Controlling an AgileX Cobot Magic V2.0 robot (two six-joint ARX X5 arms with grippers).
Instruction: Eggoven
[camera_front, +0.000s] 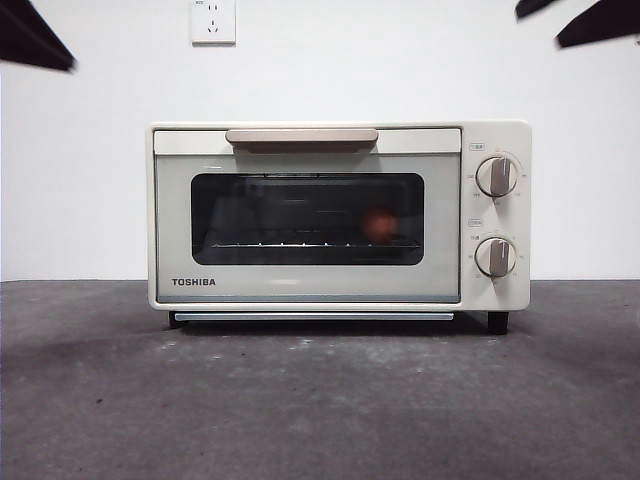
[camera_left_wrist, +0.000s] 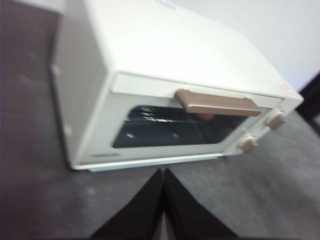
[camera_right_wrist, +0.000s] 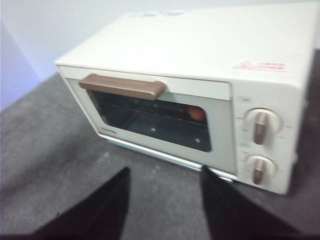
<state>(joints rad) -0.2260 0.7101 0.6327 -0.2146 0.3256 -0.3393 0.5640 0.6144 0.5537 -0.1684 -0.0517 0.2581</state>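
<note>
The cream TOSHIBA toaster oven (camera_front: 305, 285) stands on the dark table with its door closed, tan handle (camera_front: 301, 136) along the top. Through the dark window I see the reddish-brown egg (camera_front: 378, 225) on the wire rack, toward the knob side; it also shows in the right wrist view as the egg (camera_right_wrist: 198, 113) and faintly under the handle as the egg (camera_left_wrist: 206, 116). My left gripper (camera_left_wrist: 163, 176) is shut, held above the table before the oven. My right gripper (camera_right_wrist: 165, 177) is open, also in front of the oven. Both are empty.
Two knobs (camera_front: 496, 177) sit on the oven's right panel. A wall socket (camera_front: 213, 20) is on the white wall behind. Black arm tips show at the upper corners of the front view. Grey tabletop (camera_front: 320, 400) spreads before the oven.
</note>
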